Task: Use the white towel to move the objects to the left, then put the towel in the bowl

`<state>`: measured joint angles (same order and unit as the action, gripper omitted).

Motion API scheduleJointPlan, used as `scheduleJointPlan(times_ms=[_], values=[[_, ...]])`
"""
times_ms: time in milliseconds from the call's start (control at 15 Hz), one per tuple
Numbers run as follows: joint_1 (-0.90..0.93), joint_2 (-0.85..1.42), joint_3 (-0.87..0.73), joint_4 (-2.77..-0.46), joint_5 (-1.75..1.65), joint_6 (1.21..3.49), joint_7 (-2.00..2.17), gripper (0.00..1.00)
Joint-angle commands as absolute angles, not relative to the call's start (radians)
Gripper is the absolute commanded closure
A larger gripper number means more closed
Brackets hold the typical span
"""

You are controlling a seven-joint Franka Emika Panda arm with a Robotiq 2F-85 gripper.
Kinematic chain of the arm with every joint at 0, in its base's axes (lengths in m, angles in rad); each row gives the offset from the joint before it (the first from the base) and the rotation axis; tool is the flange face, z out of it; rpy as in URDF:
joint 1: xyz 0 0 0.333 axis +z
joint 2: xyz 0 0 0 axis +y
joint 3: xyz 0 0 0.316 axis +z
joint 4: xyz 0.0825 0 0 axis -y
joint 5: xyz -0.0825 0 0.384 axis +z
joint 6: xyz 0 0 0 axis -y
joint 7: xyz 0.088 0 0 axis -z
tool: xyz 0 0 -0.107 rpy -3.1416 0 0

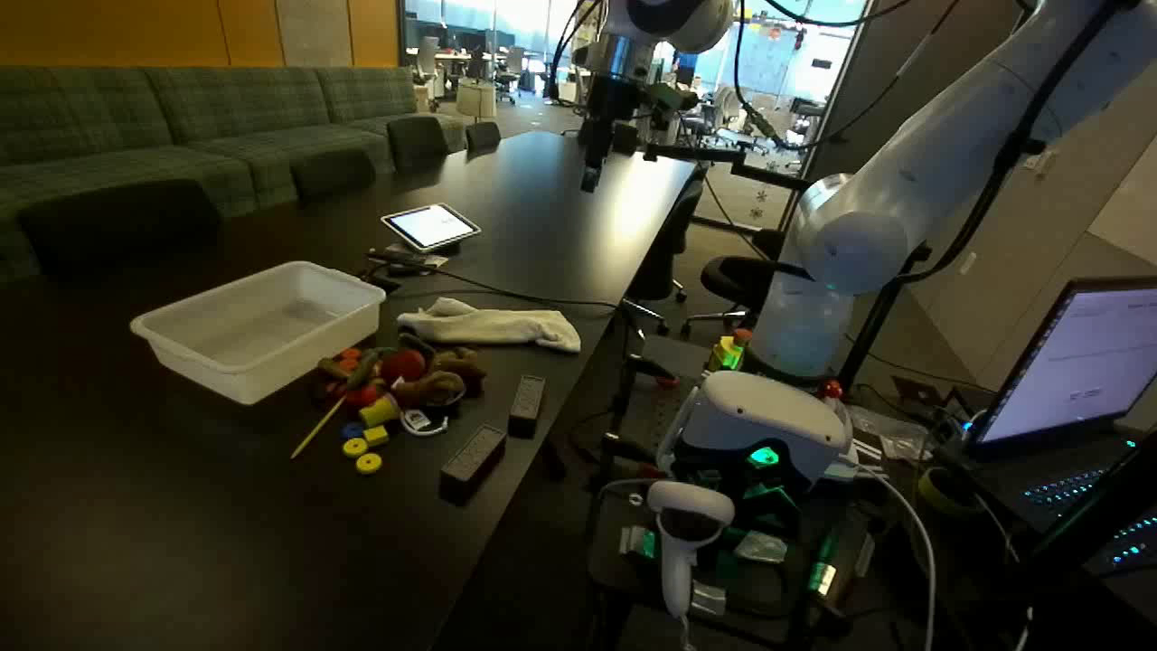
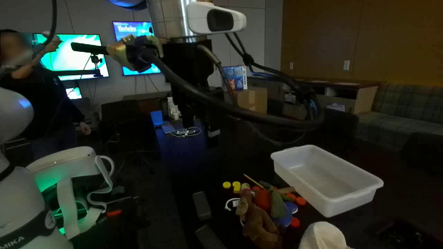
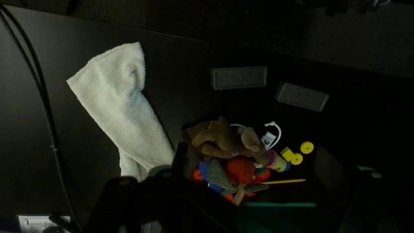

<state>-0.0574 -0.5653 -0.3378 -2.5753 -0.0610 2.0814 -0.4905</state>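
Noted white towel (image 3: 119, 106) near white bin (image 1: 262, 330) and object pile (image 1: 405, 366) just beside bin. Saw gripper (image 2: 200, 133) spread apart, higher than bin.

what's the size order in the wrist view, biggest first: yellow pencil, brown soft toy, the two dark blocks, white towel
1. White towel
2. Brown soft toy
3. Dark block nearer the towel and dark block farther from it: they look alike, so not ranked
4. Yellow pencil
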Motion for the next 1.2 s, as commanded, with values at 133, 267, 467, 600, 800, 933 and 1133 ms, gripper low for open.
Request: scheduleJointPlan(times_ms=[133,267,467,600,800,933,1133], values=[[-0.074,-0.551,-0.321,-2.565,-0.055,2.086,-0.499,0.00],[-0.068,-0.506,-0.317,-2.563,-0.058,2.131,-0.495,0.00],[-0.057,-0.396,-0.307,-2.551,-0.055,2.272,-0.487,0.00],[-0.048,-0.285,-0.302,-2.529,-0.054,2.372,-0.499,0.00],[-0.050,-0.112,-0.287,-2.493,-0.052,2.499,-0.510,0.00],[-0.057,0.012,-0.281,-2.453,-0.024,2.582,-0.549,0.00],[-0.106,0.204,-0.250,-2.347,0.074,2.641,-0.654,0.00]])
